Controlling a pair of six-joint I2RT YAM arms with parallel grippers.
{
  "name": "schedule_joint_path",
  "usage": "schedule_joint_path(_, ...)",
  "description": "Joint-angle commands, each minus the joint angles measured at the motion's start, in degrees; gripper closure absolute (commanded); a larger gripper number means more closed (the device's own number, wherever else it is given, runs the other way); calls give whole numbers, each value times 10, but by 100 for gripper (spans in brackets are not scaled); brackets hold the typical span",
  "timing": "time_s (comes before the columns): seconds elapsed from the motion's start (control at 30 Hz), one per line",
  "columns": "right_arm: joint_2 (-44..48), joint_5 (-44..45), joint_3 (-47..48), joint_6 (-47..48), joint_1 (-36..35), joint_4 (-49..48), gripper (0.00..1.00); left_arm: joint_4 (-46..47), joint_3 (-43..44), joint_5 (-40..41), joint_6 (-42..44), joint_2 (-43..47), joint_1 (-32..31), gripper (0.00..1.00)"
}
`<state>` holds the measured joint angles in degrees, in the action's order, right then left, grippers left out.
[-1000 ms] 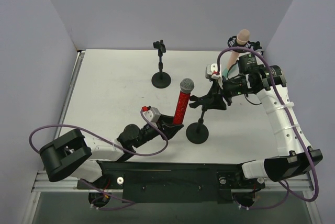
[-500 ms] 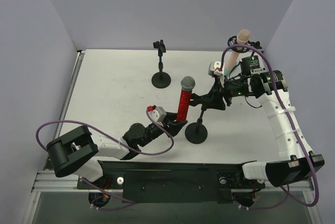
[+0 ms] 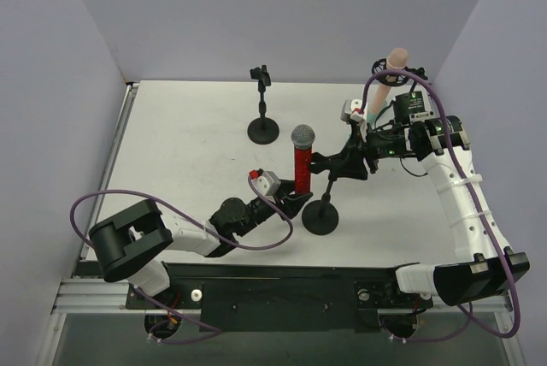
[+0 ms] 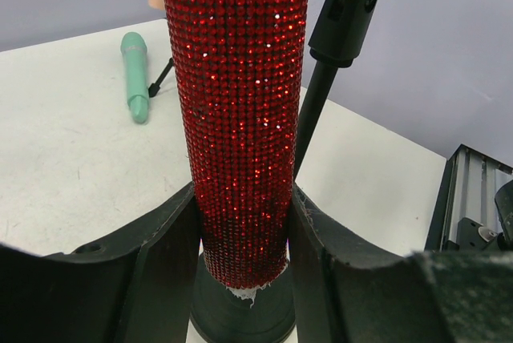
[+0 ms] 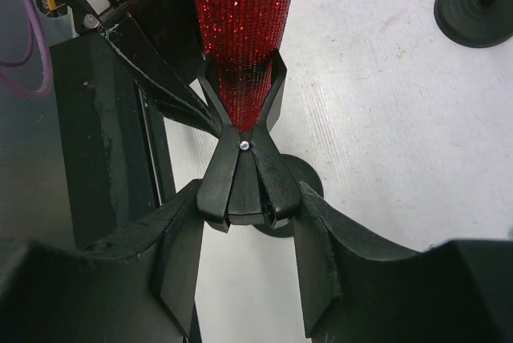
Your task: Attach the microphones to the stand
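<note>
Where the top view looks down on the table [image 3: 188,169], the red microphone [image 3: 300,169] stands upright near centre, silver head up. Left claw [image 3: 291,203] comes in from 8 o'clock, clamped on its lower end. Right claw [image 3: 330,163] reaches in from 3 o'clock, closed on the spring clip [image 3: 318,159] of the near stand [image 3: 322,217]. That stand's base sits at 5 o'clock of the mic, just beside it. Second stand [image 3: 262,129] is at 11 o'clock, well apart. Peach-pink microphone [image 3: 393,62] sits head-up in a holder at the 1 o'clock corner, behind the right arm.

Left wrist: both fingers [image 4: 164,267] press against the glittery red body, claw part-open around it. The mic's bottom edge shows just below the pads. The stand's pole rises at 1 o'clock behind the mic, with the round base under it. Mint green microphone [image 4: 135,77] lies flat on the table at 10 o'clock, well apart.

Right wrist: the clip's two prongs are spread around the red body just under the mesh head, touching both sides. Can't tell if it's fully seated. Claw fingers [image 5: 180,251] pinch the clip's tail from either side, so the grip is on the clip, not the mic. The second stand's base is in the 2 o'clock corner.
</note>
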<state>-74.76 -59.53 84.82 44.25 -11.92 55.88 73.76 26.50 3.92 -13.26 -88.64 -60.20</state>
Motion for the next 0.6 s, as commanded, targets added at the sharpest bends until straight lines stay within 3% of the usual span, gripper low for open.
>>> schedule_joint_path(0.0,-1,-19,-18,-29,1,30,65,175,28,-21,13,-8,-12,100)
schedule_joint_path(0.17,1,-13,-18,-28,1,31,52,170,27,-17,18,-7,-12,100)
schedule_joint_path(0.33,1,-11,-19,-24,1,32,48,169,25,-14,18,-6,-12,100)
schedule_joint_path(0.4,1,-9,-20,-23,2,31,53,170,24,-13,17,-6,-12,100)
schedule_joint_path(0.57,4,-7,-20,-2,3,43,82,169,24,-11,19,-5,-12,100)
